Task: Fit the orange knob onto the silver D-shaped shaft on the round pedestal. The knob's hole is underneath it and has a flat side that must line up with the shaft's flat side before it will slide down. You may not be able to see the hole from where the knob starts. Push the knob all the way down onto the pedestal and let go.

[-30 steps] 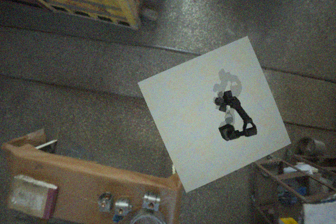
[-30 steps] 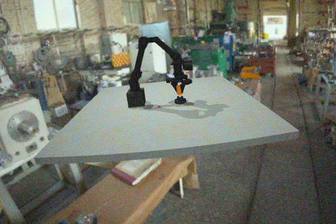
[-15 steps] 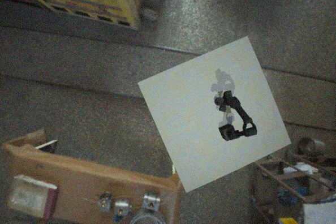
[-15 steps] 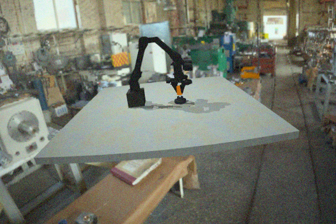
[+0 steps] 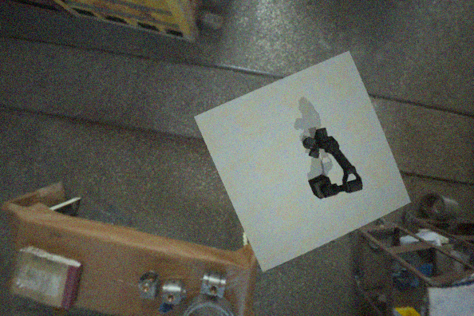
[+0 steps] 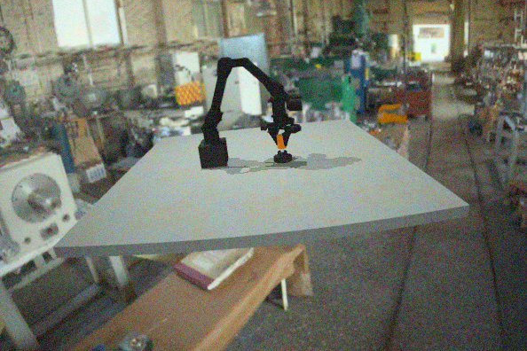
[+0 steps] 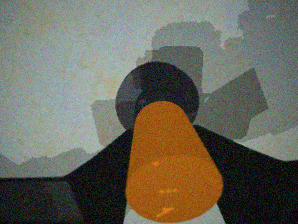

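The orange knob [image 6: 280, 141] [image 7: 169, 150] is upright between the fingers of my gripper [image 6: 280, 141], which is shut on it. The dark round pedestal [image 6: 283, 158] [image 7: 156, 80] stands on the table right below the knob. In the exterior view the knob's lower end is just above the pedestal, at about the height of the shaft's top. In the wrist view the knob covers the pedestal's near part and the shaft. The knob's hole and the shaft's flat side are hidden. In the top view the arm covers the knob, but the pedestal shows just left of the gripper.
The pale square table [image 5: 247, 199] [image 6: 186, 217] carries the arm. The black arm base [image 5: 319, 187] [image 6: 213, 153] stands to the left of the pedestal in the exterior view. Shadows of the arm lie around the pedestal.
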`<state>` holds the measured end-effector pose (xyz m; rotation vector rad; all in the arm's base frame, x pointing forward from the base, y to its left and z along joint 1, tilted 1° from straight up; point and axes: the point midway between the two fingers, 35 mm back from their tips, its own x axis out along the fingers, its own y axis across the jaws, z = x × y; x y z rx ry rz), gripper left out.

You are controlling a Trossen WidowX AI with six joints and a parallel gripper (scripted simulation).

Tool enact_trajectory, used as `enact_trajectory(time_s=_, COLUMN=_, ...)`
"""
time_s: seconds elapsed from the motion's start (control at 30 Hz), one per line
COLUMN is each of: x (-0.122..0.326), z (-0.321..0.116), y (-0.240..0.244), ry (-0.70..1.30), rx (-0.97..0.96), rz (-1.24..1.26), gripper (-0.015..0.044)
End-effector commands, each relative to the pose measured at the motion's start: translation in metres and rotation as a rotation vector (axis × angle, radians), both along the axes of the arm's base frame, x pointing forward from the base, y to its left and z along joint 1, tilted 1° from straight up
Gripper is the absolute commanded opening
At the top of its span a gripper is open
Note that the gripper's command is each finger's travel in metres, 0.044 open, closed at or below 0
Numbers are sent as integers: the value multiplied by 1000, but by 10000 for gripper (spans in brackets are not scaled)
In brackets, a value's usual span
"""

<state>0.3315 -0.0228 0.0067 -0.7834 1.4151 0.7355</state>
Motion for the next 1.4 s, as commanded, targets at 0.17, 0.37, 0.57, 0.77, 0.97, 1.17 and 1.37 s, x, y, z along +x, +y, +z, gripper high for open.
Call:
enact_trajectory(time_s=0.17, x=0, z=5, y=2, ry=-1, rx=5, rz=-3, gripper=0)
enact_trajectory(time_s=0.37, x=2, z=5, y=1, ry=1, rx=0, rz=165, gripper=0)
enact_trajectory(time_s=0.57, x=2, z=2, y=1, ry=2, rx=-1, rz=206, gripper=0)
enact_trajectory(time_s=0.77, x=0, z=1, y=1, ry=2, rx=-1, rz=206, gripper=0)
enact_trajectory(time_s=0.97, x=1, z=0, y=1, ry=2, rx=-1, rz=206, gripper=0)
enact_trajectory(time_s=1.17, x=1, z=0, y=1, ry=2, rx=-1, rz=206, gripper=0)
enact_trajectory(time_s=1.37, x=0, z=0, y=1, ry=2, rx=-1, rz=206, gripper=0)
